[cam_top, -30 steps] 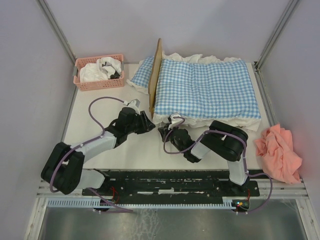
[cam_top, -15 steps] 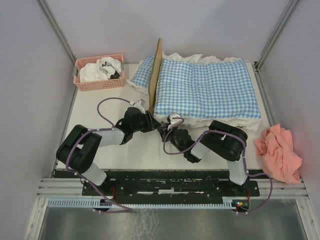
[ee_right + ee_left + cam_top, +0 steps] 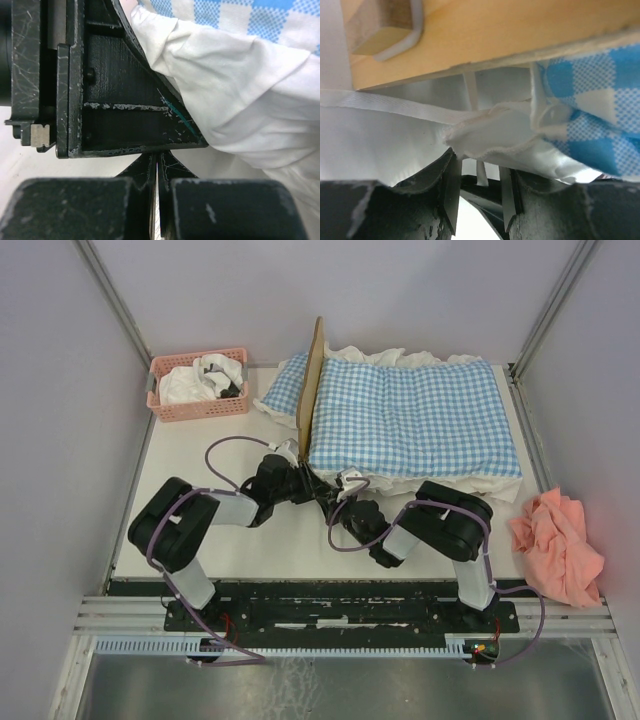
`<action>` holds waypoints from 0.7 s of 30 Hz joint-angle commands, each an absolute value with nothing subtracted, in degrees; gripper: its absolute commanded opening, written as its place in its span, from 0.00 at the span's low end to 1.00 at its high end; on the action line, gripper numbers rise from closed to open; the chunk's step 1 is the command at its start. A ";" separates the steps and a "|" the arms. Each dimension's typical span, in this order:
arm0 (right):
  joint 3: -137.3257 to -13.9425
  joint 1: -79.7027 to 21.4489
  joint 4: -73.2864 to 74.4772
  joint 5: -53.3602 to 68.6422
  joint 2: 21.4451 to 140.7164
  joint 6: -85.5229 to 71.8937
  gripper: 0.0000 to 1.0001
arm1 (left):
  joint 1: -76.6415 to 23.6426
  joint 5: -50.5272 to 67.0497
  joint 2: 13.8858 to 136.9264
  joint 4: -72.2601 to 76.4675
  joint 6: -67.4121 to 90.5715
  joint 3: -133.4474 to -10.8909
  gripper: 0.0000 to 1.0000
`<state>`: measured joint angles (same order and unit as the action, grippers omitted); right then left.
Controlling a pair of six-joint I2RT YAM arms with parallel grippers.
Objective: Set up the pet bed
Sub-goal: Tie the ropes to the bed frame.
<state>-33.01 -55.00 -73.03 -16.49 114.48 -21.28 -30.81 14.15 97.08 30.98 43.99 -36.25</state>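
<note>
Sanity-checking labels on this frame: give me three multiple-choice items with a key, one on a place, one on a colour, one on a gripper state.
1. Where on the table does the pink basket sit?
A) near-right corner
B) far-left corner
C) dead centre

2. What colour is the crumpled cloth at the table's right edge?
A) dark green
B) black
C) peach-pink

3. How does the right gripper stand?
A) shut
B) wide open
C) out of every view

Key:
1 B, the top view shows it at the far left, away from the arm bases.
2 C, its folds are plainly peach-pink in the top view.
3 A, the right wrist view shows the jaws meeting with barely a slit between them.
</note>
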 commanded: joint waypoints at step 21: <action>-29.52 -55.38 -80.60 -16.88 115.40 -21.64 0.02 | -31.71 11.41 94.57 40.31 50.18 -31.70 0.44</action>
<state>-29.12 -55.00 -77.69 -18.02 116.20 -21.21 -31.48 9.67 92.07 35.90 47.66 -29.43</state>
